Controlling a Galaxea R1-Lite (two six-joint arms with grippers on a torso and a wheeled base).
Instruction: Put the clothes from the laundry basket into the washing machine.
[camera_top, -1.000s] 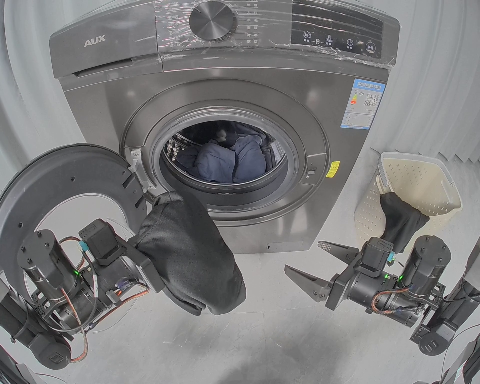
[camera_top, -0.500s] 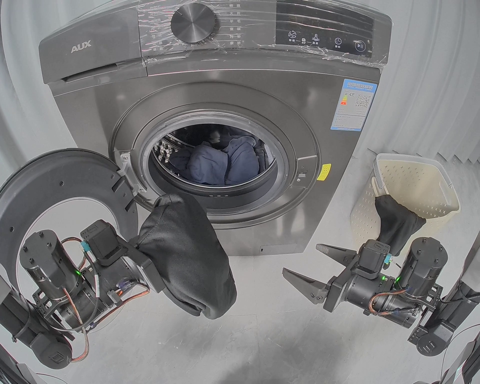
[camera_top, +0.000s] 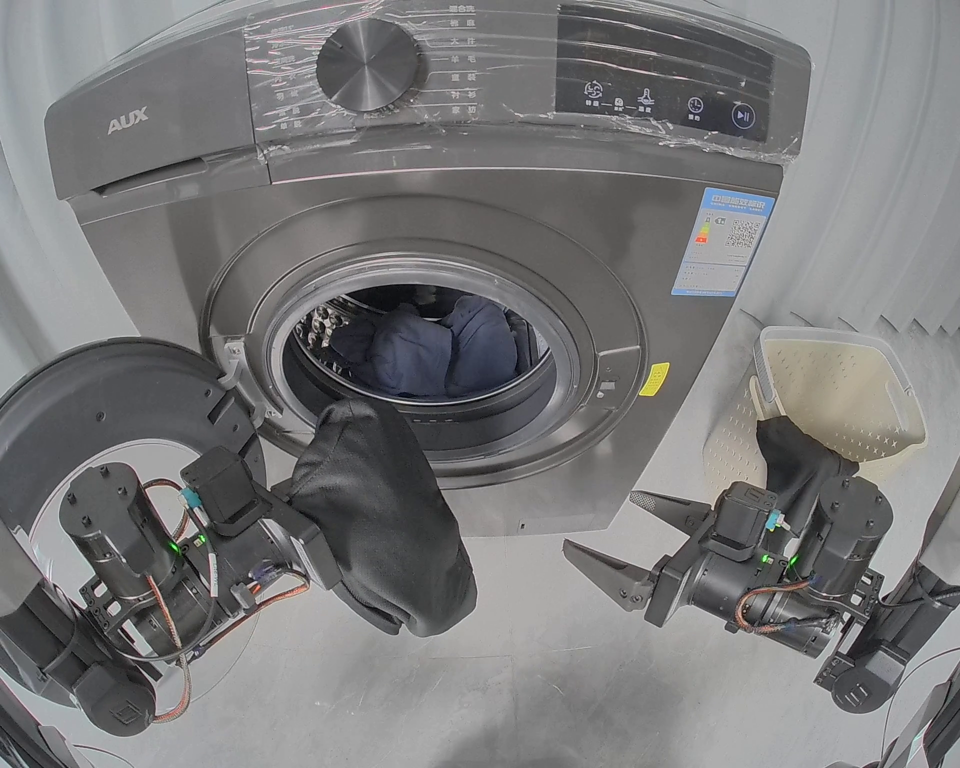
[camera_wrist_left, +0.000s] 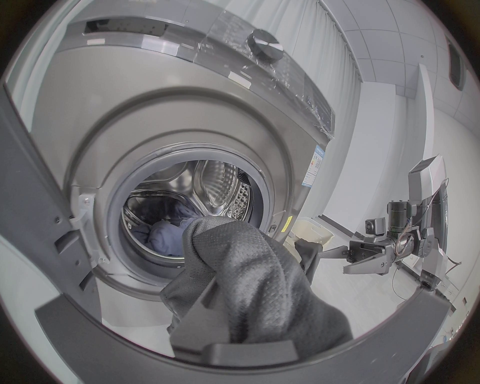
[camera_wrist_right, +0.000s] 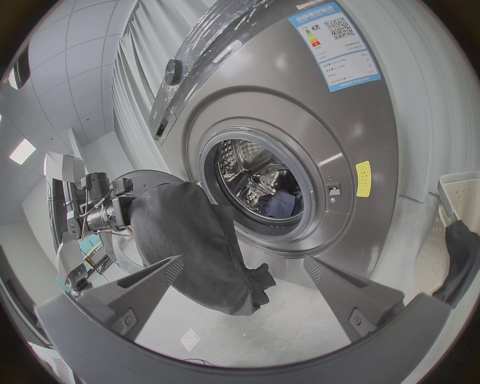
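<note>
Just below the washing machine's (camera_top: 420, 220) drum opening (camera_top: 300, 345), the left gripper (camera_top: 320, 545) clamps a dark grey garment (camera_top: 390, 520); blue clothes (camera_top: 430, 350) lie inside; the right gripper (camera_top: 602, 521), jaws spread wide and empty, hovers near the laundry basket (camera_top: 850, 370), 1 black garment (camera_top: 795, 465) draped over its rim.

Logo lettering (camera_top: 127, 121), blue energy label (camera_top: 722, 242), yellow sticker (camera_top: 654, 379) on washing machine (camera_top: 560, 230).
</note>
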